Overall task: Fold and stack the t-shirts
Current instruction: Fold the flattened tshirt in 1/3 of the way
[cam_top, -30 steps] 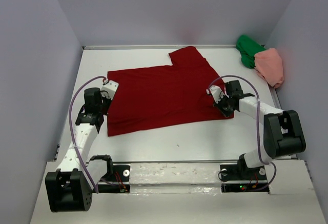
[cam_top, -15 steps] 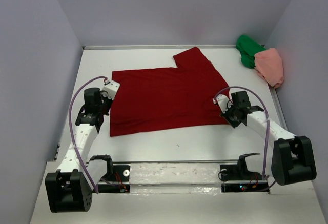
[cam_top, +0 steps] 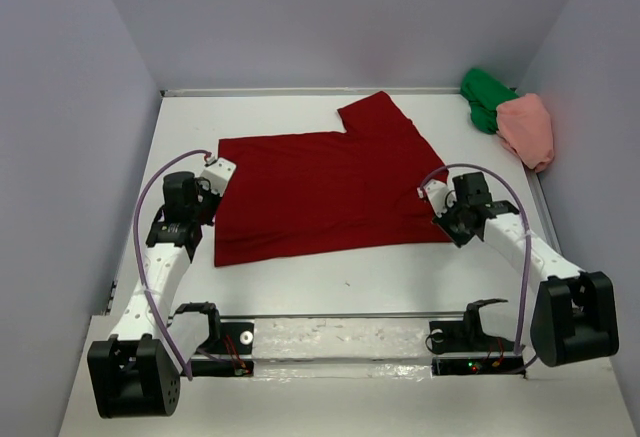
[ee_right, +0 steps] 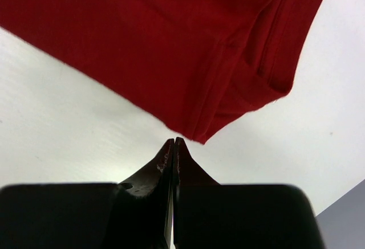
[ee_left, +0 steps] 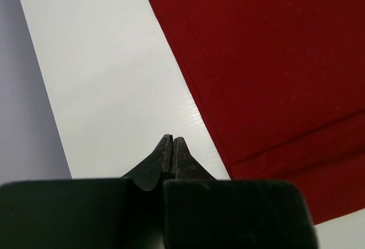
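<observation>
Clutter sits far right: green shirt, pink shirt.

Near strip: bare desk in front of the dark red t-shirt — passable.
Far right corner: green t-shirt and pink t-shirt heaped — blocked.

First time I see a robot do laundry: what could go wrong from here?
1. The left gripper and right gripper are shut and empty, just off the edges of the red shirt. The cloth lies flat, so a pinch may miss it, or catch only one layer at the near right corner, which looks doubled.
2. The green shirt and pink shirt lie bunched and touching at the far right; lifting one may drag the other.
</observation>
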